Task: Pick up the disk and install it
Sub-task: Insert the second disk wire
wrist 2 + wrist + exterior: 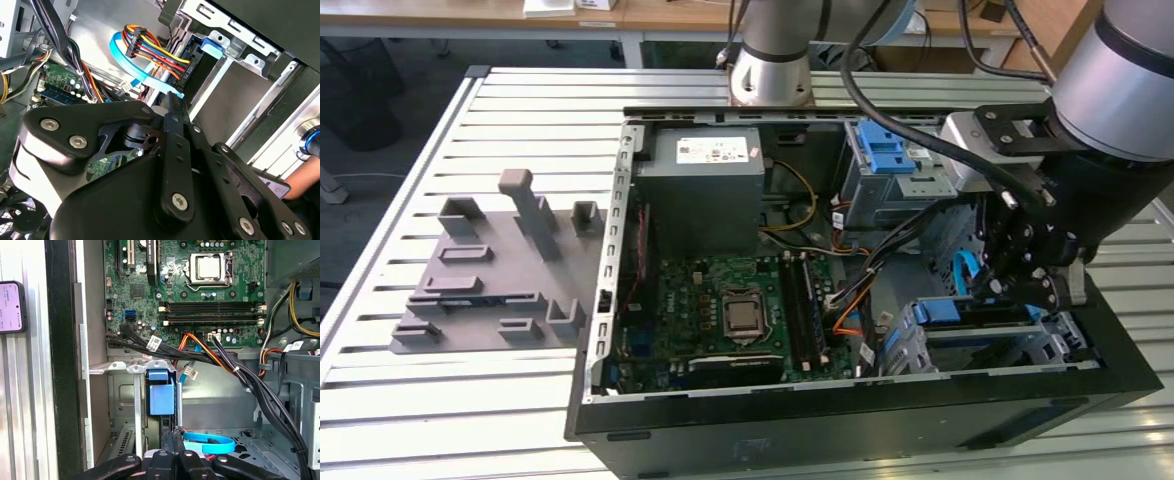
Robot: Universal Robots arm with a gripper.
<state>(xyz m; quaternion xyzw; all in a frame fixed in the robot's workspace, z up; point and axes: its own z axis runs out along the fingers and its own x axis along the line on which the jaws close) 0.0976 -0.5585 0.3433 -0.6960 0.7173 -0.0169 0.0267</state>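
The disk (942, 312) sits edge-up in the drive cage at the front corner of the open computer case, on the exterior view's right; its blue rail end (160, 392) shows in the cage slot. My gripper (1021, 296) hangs just above that cage, close over the disk's blue end. In both wrist views its black fingers (173, 440) (172, 107) lie pressed together with nothing visible between them. Most of the disk's body is hidden inside the cage.
A light blue flat cable (207, 442) loops right beside the fingertips, and black and orange cable bundles (220, 357) cross above the cage. The motherboard (734, 310), grey power supply box (707, 190) and a blue latch bracket (887, 150) fill the case. A grey fixture plate (494, 270) lies outside the case.
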